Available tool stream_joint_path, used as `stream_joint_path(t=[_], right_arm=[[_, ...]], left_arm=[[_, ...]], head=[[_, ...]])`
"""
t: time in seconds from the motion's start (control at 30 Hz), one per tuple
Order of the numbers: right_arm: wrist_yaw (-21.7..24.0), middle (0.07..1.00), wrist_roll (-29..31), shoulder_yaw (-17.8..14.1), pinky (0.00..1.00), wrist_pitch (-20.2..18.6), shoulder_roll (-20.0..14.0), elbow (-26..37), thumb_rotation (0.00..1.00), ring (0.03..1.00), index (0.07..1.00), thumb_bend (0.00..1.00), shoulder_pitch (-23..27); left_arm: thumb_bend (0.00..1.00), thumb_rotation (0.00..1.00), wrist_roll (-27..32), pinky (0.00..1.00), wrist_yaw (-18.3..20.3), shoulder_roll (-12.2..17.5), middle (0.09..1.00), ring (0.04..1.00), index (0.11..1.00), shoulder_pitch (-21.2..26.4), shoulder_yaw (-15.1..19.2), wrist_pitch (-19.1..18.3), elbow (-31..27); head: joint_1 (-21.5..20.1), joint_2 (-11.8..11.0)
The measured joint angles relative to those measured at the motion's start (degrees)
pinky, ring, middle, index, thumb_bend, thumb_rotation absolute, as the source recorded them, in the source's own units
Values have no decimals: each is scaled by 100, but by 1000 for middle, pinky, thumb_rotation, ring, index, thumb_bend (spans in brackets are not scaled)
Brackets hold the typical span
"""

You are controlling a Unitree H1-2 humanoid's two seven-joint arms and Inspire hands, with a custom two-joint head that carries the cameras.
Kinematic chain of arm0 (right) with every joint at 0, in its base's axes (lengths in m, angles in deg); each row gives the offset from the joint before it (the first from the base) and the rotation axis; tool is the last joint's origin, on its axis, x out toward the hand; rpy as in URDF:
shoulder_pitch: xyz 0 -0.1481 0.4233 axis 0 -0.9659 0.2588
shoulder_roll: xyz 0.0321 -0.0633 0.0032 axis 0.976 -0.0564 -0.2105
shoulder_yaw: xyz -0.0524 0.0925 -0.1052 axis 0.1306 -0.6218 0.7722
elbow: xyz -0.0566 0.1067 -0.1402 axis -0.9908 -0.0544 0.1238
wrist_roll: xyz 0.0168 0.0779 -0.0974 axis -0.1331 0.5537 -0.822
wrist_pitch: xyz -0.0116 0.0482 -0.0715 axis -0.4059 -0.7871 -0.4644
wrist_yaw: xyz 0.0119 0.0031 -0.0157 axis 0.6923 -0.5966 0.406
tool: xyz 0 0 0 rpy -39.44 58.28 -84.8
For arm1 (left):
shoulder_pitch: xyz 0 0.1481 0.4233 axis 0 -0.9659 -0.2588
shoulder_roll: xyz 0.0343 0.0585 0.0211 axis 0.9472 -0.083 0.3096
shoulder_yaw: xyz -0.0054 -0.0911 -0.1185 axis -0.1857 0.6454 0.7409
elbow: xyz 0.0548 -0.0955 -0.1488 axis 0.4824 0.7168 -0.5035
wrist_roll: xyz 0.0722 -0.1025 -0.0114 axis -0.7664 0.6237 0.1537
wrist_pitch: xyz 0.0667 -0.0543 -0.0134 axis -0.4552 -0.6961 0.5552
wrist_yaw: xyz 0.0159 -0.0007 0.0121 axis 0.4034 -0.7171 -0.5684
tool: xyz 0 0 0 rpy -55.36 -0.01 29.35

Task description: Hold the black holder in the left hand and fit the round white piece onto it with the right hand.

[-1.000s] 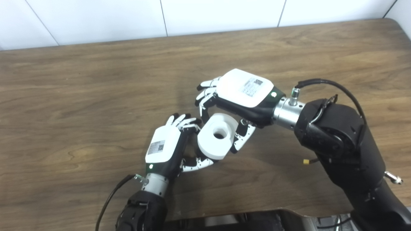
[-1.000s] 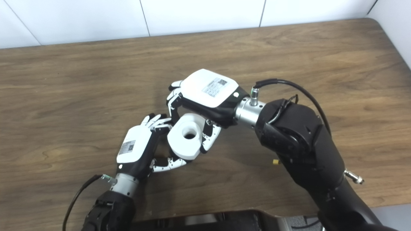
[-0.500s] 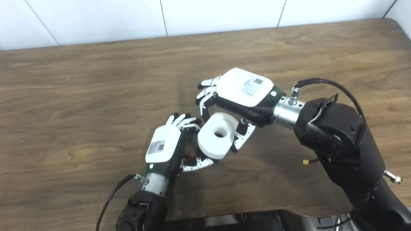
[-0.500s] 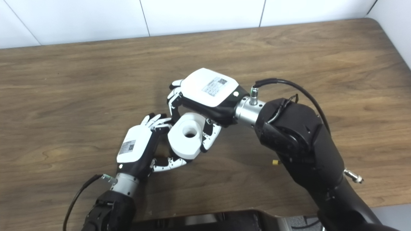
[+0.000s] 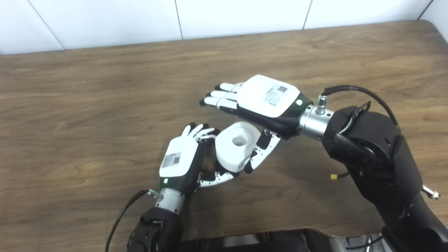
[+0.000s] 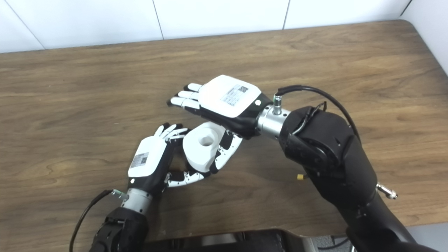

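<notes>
The round white piece (image 5: 236, 147), a thick ring with a centre hole, sits tilted in front of my left hand (image 5: 178, 159). That hand's fingers curl round its left and lower side. The black holder is almost wholly hidden behind the ring and the fingers, with only a dark sliver (image 5: 209, 154) showing between them. My right hand (image 5: 260, 101) hovers just above and to the right of the ring. It is open, its fingers stretched flat to the left and clear of the ring. Its thumb (image 5: 259, 154) lies along the ring's right side.
The wooden table (image 5: 87, 105) spreads wide to the left and at the back, ending at a white wall. The bulky black right forearm (image 5: 371, 154) fills the lower right. A dark body edge (image 5: 245, 241) runs along the bottom.
My right hand has opened: its fingers, curled over the ring before, now stretch out flat above it. The ring has tipped slightly towards the back. The left hand has stayed in place.
</notes>
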Motion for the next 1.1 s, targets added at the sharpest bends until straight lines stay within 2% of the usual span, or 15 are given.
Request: stream_joint_path(t=[0.47,0.77,0.8,0.87,0.97,1.1], right_arm=[[404,993,80,-182,928,-143,-23,211,446,1000,1000,1000,186],[483,986,199,-333,952,-268,-102,243,469,1000,1000,1000,192],[484,987,198,-336,954,-267,-130,247,473,1000,1000,1000,192],[484,995,187,-362,962,-269,-164,247,471,1000,1000,1000,191],[484,997,176,-403,955,-280,-166,247,465,1000,1000,1000,191],[483,999,208,-481,950,-286,-168,220,462,1000,1000,1000,195]], left_arm=[[511,54,-11,987,-7,-18,793,902,490,21,-2,0,26],[522,68,6,1000,-20,-30,795,899,497,33,10,11,64],[657,120,-18,1000,2,-30,798,899,593,37,8,-7,61],[809,219,-117,1000,96,-29,813,900,720,53,-6,-112,33],[909,279,-244,1000,278,-31,841,908,824,114,-41,-231,-23],[971,288,-364,1000,490,-41,866,922,925,178,-96,-369,-51]], head=[[18,-17],[9,-53],[9,-53],[9,-53],[35,-61],[35,-62]])
